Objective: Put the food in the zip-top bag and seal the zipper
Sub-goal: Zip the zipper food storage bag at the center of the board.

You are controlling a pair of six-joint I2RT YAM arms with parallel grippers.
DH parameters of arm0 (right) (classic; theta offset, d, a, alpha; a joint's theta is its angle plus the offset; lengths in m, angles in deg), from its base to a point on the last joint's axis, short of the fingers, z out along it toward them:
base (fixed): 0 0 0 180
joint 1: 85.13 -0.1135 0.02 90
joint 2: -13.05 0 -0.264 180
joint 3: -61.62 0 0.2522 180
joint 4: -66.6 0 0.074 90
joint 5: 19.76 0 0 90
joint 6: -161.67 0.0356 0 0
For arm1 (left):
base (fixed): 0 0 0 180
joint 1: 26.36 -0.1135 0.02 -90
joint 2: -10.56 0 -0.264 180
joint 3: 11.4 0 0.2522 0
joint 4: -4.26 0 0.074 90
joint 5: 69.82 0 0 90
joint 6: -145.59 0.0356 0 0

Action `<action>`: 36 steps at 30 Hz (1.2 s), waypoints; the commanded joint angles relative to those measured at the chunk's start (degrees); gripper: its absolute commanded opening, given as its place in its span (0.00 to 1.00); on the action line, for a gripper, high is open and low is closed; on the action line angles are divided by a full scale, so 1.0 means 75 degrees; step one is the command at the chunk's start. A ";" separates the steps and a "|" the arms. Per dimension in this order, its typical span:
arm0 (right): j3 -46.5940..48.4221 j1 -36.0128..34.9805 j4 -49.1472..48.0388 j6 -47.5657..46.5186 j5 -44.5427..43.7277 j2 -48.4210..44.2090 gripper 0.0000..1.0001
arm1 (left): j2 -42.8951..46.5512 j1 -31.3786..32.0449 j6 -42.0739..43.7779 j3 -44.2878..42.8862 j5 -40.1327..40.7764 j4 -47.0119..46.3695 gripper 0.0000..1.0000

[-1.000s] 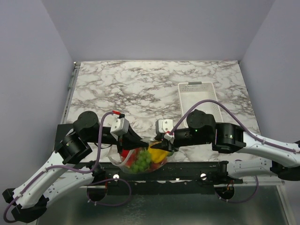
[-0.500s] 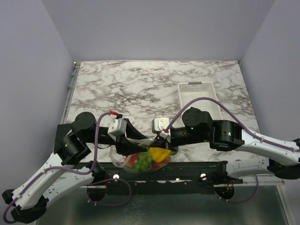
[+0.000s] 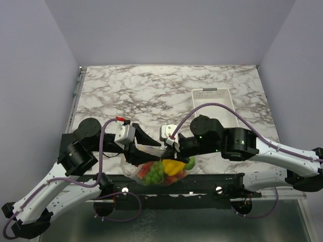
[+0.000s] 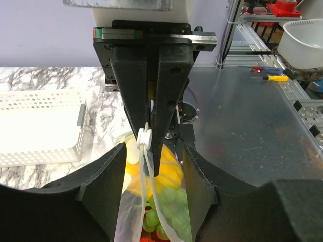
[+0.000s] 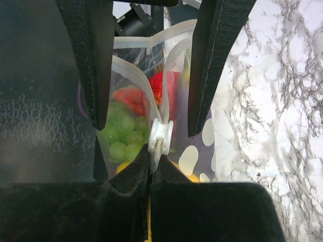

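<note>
Your right gripper (image 5: pixel 154 160) is pinched tight on the zipper (image 5: pixel 160 137), at its white clip. Your left gripper (image 5: pixel 146 123) stands spread, one finger on either side of the bag's mouth. Past the clip the zipper's two whitish strips part, so the mouth gapes there. The zip-top bag (image 5: pixel 202 136) is clear and soft, printed with pale round dots, and bulges with the food (image 3: pixel 161 169): green grapes (image 5: pixel 121 136), a red piece (image 5: pixel 164 88) and a yellow bell pepper (image 3: pixel 174 165). It sits at the near edge of the table (image 3: pixel 151 91), between both arms. The white basket (image 3: pixel 212 103) lies farther back on the right.
</note>
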 commanded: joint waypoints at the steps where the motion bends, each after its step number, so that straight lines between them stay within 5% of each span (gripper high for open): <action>1: 0.0314 0.0039 -0.0250 0.0175 -0.0202 -0.0020 0.01 | -0.0153 0.0034 0.0129 -0.0199 0.0132 -0.0179 0.49; 36: 0.0335 0.0039 -0.0327 0.0241 -0.0252 0.0051 0.01 | -0.0236 0.0032 0.0088 0.0095 0.0129 -0.0441 0.26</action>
